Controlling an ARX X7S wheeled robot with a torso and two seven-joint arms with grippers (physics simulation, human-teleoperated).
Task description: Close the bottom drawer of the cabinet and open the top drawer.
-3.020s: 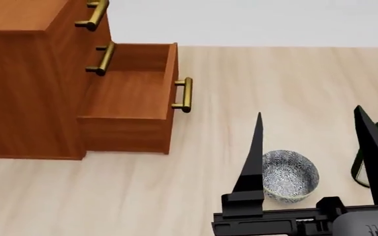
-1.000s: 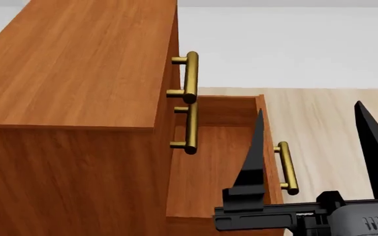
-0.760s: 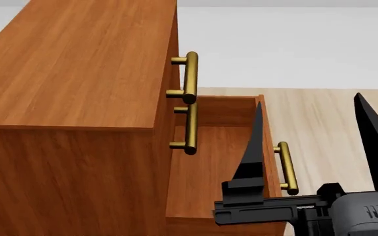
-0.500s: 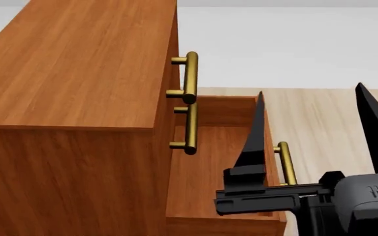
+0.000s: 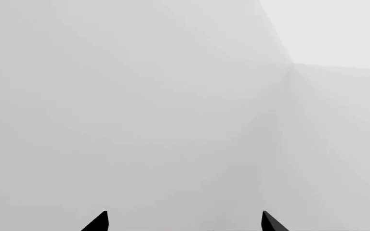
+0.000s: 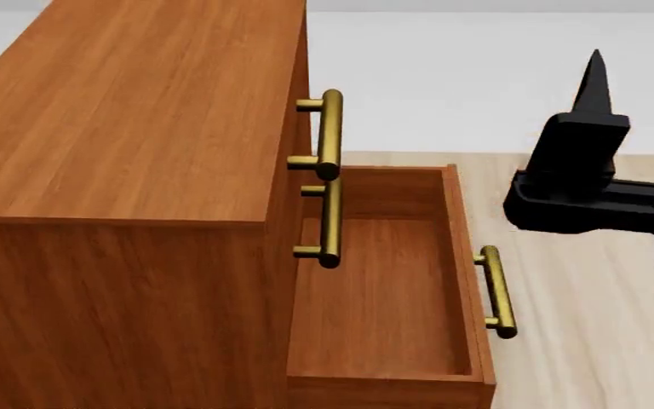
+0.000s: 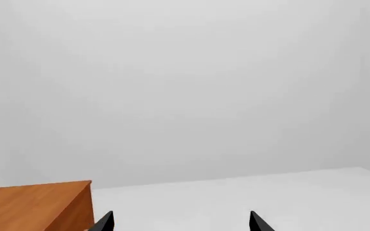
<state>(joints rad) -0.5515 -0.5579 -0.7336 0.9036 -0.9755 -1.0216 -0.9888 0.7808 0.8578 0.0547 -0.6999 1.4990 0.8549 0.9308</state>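
Pale wood tabletop (image 6: 577, 281); one cabinet (image 6: 134, 153), three drawers, bottom drawer (image 6: 384, 290) out; both grippers' fingers apart.

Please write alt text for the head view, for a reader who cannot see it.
The bottom drawer of the cabinet stands pulled open and empty. The top drawer looks shut, and the right gripper hangs beyond the open drawer's brass handle, touching nothing.

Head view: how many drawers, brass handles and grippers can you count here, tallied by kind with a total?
Cabinet: 1
Drawers: 3, namely top drawer, middle drawer, bottom drawer pulled out
Brass handles: 3, namely top, middle, bottom
Grippers: 1, the right gripper; one of its fingers shows
Total: 8
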